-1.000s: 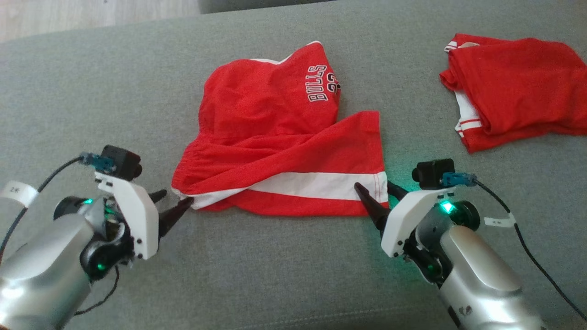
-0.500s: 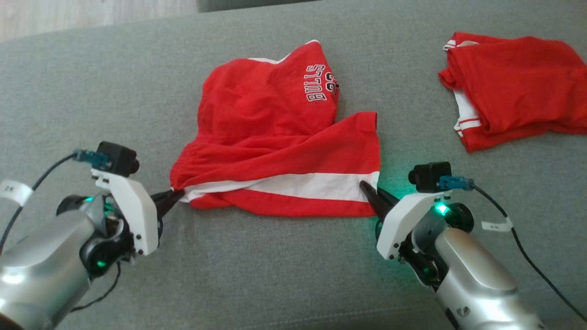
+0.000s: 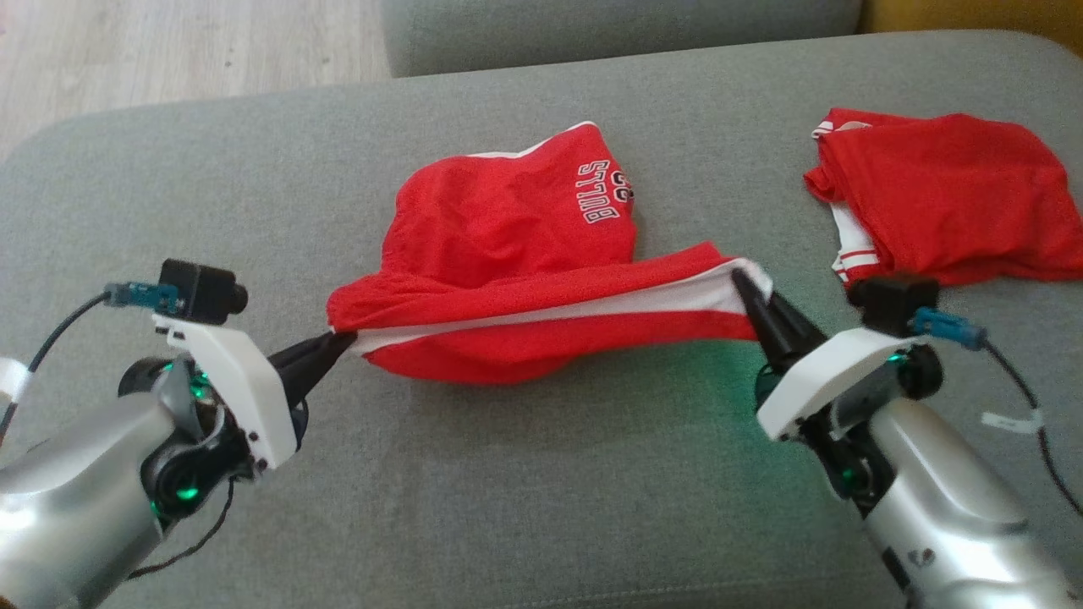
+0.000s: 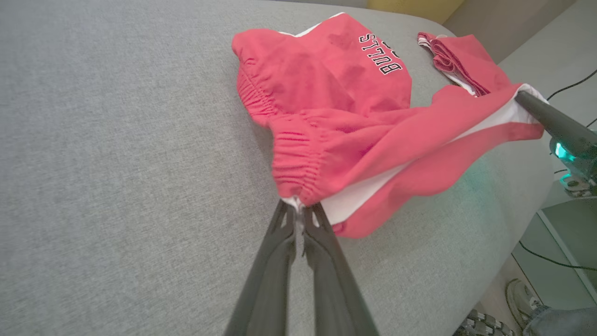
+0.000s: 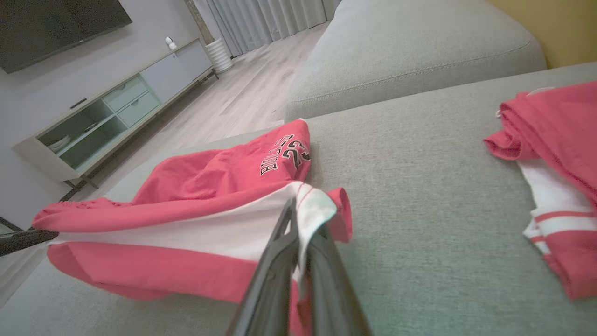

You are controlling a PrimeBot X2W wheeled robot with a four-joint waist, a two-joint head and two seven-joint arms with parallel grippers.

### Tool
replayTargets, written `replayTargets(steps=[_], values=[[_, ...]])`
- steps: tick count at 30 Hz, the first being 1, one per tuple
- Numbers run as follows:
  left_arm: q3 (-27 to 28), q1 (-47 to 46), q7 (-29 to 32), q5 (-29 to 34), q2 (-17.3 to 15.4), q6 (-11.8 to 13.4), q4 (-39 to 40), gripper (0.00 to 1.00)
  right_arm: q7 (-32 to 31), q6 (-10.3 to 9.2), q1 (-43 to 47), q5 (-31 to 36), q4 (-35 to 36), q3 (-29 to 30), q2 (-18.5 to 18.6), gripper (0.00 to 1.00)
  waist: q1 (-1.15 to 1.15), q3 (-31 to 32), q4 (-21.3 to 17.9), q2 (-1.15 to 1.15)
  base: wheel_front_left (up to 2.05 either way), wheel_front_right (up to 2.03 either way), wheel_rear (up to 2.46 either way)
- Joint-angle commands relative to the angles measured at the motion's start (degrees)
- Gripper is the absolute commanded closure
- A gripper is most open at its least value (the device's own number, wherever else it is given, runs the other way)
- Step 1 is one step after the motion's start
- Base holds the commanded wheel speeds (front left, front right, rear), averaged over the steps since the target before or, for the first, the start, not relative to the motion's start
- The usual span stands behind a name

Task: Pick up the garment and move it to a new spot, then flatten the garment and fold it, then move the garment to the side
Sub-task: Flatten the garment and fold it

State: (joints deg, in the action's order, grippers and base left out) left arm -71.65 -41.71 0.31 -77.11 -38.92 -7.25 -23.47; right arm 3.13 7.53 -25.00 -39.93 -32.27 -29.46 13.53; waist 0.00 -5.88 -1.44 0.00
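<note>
The garment (image 3: 508, 237) is a pair of red shorts with a white side stripe and "BULLS" lettering, lying on the grey couch cushion (image 3: 541, 507). My left gripper (image 3: 338, 342) is shut on its near left corner at the elastic waistband (image 4: 294, 163). My right gripper (image 3: 744, 283) is shut on the near right corner by the white stripe (image 5: 308, 210). The near edge hangs stretched between the two grippers, lifted off the cushion, while the far part with the lettering (image 4: 380, 53) still rests on it.
A second red garment (image 3: 948, 194) with white trim lies folded at the cushion's far right. Another couch cushion (image 5: 410, 51) rises behind. Wooden floor (image 3: 169, 51) lies beyond the couch at far left. A TV cabinet (image 5: 116, 107) stands across the room.
Both grippers closed on the garment's near corners and lifted them, the right one rising and moving farther away. The near edge now hangs taut. The head camera has tilted up.
</note>
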Motion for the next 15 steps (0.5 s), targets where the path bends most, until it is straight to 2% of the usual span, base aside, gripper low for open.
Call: replayTargets(steps=[1, 8, 15], values=[[2.4, -4.5, -0.9, -0.3, -2.8, -0.2, 0.7, 1.0, 0.7, -0.04, -0.6, -0.3, 1.9, -0.1, 0.5, 1.0, 0.0, -0.3, 0.1, 0.0, 0.0, 0.0, 0.0], [4.5, -11.8, 0.9, -3.2, -1.7, -0.2, -0.3, 1.0, -2.1, -0.04, -8.9, -0.4, 5.2, -0.5, 2.7, 1.0, 0.0, -6.1, 0.4, 0.0, 0.0, 0.0, 0.0], [6.4, -27.2, 9.1, -3.3, 2.2, -0.2, -7.2, 1.0, -7.2, -0.04, -25.9, -4.1, 3.1, -2.4, 4.6, 1.0, 0.0, -15.4, 0.7, 0.0, 0.0, 0.0, 0.0]])
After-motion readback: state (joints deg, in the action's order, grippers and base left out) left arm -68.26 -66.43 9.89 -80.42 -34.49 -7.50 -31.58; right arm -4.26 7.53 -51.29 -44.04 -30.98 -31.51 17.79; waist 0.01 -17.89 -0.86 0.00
